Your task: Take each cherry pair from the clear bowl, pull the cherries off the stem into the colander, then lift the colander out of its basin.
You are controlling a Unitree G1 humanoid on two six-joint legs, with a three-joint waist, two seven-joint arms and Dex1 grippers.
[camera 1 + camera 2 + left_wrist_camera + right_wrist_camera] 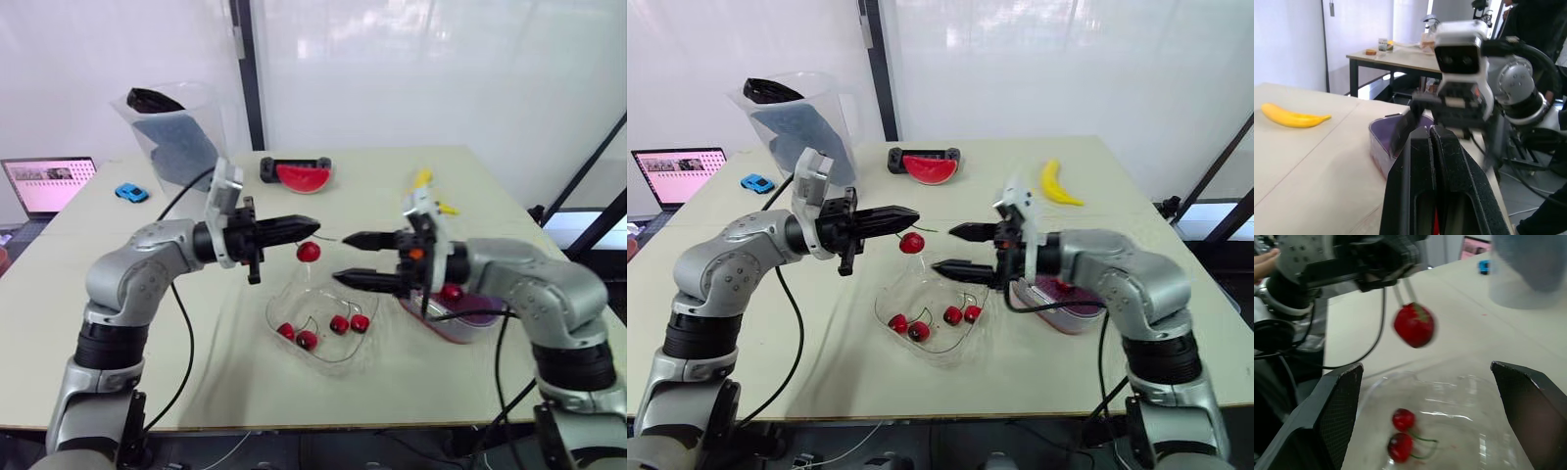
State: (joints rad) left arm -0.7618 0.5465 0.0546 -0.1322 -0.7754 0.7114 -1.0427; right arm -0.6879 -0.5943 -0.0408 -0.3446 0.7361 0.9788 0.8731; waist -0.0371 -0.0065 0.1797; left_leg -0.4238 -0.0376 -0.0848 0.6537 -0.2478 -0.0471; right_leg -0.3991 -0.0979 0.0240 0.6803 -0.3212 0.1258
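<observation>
My left gripper (312, 226) is shut on a thin stem, and one red cherry (309, 252) hangs from it above the far edge of the clear bowl (292, 297). Several more stemmed cherries (339, 324) lie in the bowl. My right gripper (341, 258) is open and faces the left one, a short way to the right of the hanging cherry (1414, 325). In the right wrist view the cherry sits between and beyond my two fingers (1337, 417). The purple colander in its basin (468, 319) stands under my right wrist, with a cherry (451, 292) in it.
A watermelon slice toy (302, 176) and a banana (423, 181) lie at the far side of the table. A tall clear container (176, 132) and a blue toy car (130, 193) stand far left. A laptop (49, 183) sits beyond the table's left edge.
</observation>
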